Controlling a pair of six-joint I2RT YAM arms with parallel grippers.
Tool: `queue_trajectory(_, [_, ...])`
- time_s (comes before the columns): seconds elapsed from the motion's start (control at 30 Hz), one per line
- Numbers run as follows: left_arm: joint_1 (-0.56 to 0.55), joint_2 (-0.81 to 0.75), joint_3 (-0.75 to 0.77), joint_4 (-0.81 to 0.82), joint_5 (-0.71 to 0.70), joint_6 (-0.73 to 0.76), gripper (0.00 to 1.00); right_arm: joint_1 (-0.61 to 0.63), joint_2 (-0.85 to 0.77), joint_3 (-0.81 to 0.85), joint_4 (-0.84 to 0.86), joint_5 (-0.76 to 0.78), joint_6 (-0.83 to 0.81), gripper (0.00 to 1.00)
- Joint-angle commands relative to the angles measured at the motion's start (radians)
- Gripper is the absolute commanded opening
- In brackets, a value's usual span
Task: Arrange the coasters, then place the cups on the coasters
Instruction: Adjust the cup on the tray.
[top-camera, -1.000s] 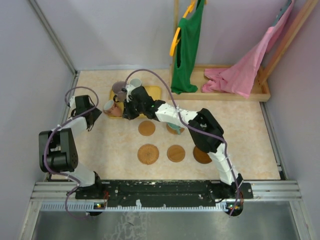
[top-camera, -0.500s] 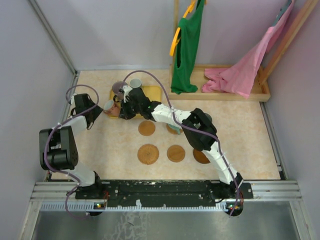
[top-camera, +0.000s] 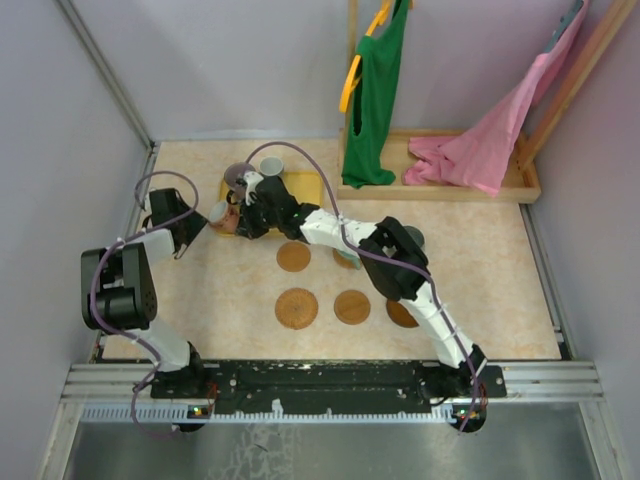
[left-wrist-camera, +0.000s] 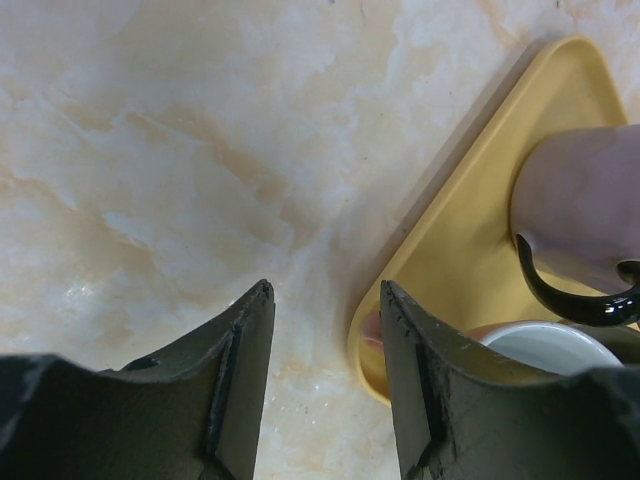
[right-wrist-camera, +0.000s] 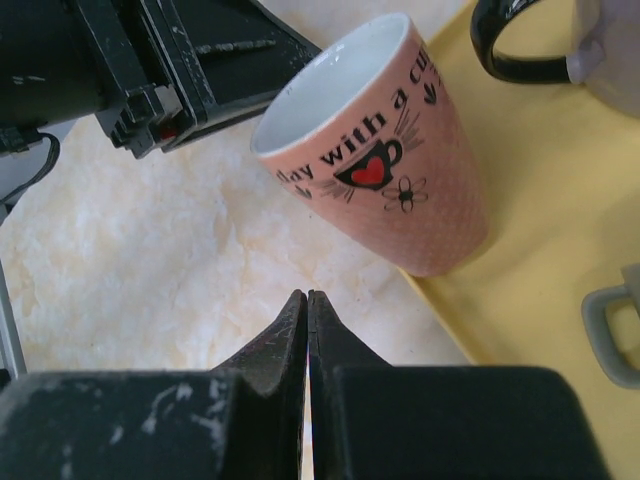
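Cups (top-camera: 270, 165) and coasters (top-camera: 296, 308) share the marbled tabletop (top-camera: 480, 260). At its far side lies a yellow tray (top-camera: 303, 184) carrying several cups. The right end effector (right-wrist-camera: 308, 298) is clenched on nothing beside the tray's edge; the left end effector (left-wrist-camera: 325, 290) hangs released over bare tabletop by the tray's corner. Coasters lie flat on the near half. A pink cup (right-wrist-camera: 385, 150) tilts at the tray's edge.

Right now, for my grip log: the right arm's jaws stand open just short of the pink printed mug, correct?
No. The right arm's jaws are shut, fingertips pressed together and empty, just short of the pink printed mug; the right wrist view shows it.
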Motion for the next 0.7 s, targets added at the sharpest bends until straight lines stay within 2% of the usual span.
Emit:
queue_trajectory(0.0, [0.006, 0.017, 0.043, 0.038, 0.047, 0.003, 0.53, -0.005, 0.028, 0.087, 0.053, 0.003, 0.011, 0.00])
queue_trajectory(0.67, [0.006, -0.027, 0.011, 0.052, 0.087, -0.005, 0.50, -0.005, 0.087, 0.143, 0.020, 0.062, -0.001, 0.00])
